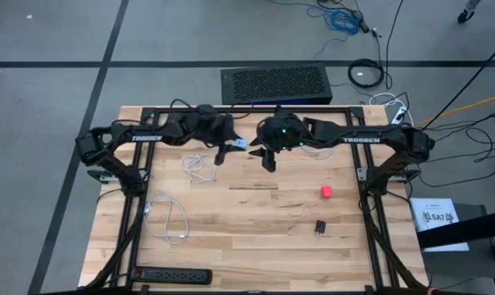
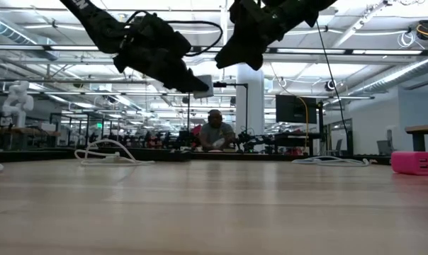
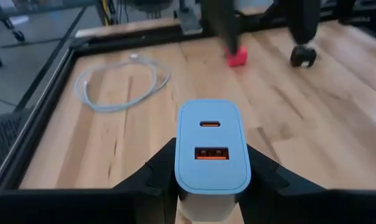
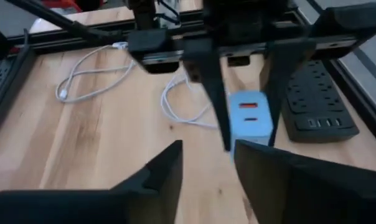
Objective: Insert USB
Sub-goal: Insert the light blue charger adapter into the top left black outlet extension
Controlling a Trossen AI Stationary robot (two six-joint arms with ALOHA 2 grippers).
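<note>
The left gripper [image 3: 210, 186] is clamped on a pale blue charger [image 3: 211, 146], its two fingers [image 3: 152, 177] pressing the charger's sides, and it holds the block in the air over the far middle of the table [image 1: 256, 221], port face turned upward. That face shows a small oval port above an orange USB-A port [image 3: 211, 153]. Just opposite, the right gripper [image 4: 206, 168] hangs in the air with its jaws apart and nothing between them; no plug is seen in its grasp. From the right wrist view the charger [image 4: 249, 115] sits between the left arm's dark fingers, near but not touching the right fingertips. The cables lie on the wood: one white cable [image 1: 200, 168] below the left arm, another cable [image 1: 167, 217] nearer the front left edge. A red block [image 1: 325, 192] and a small black part [image 1: 320, 226] lie to the right, and a power strip [image 1: 172, 276] sits at the front edge. Judged from this, insertion has not begun, since the right arm carries no connector. To do the step well, the right arm should next take the charger from the left gripper while the left arm holds the charger steady; a skewed approach would likely jam or twist the charger in its grip.
</note>
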